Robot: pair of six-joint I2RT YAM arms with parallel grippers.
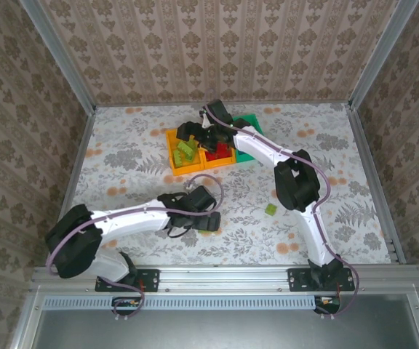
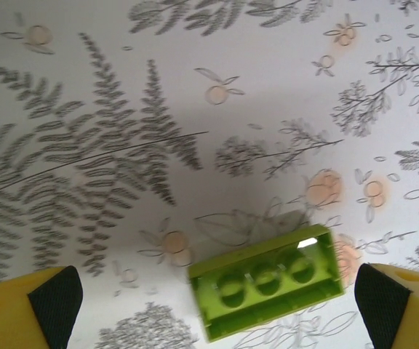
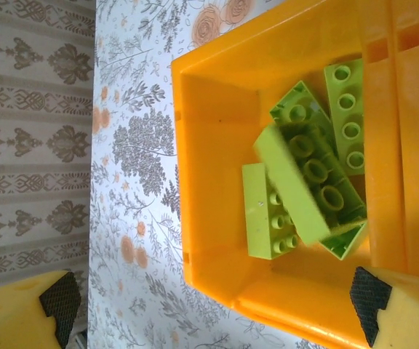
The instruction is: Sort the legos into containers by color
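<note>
Right gripper (image 3: 213,305): jaws apart above orange bin (image 3: 209,182) holding several lime bricks (image 3: 304,182). Middle bin (image 1: 220,165): red bricks (image 1: 222,151). Left gripper (image 2: 215,297): jaws apart, loose brick (image 2: 268,280) between them.

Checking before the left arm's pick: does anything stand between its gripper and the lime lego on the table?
Nothing visible does. In the left wrist view the lime lego lies alone on the tablecloth, framed by the open left gripper.
</note>
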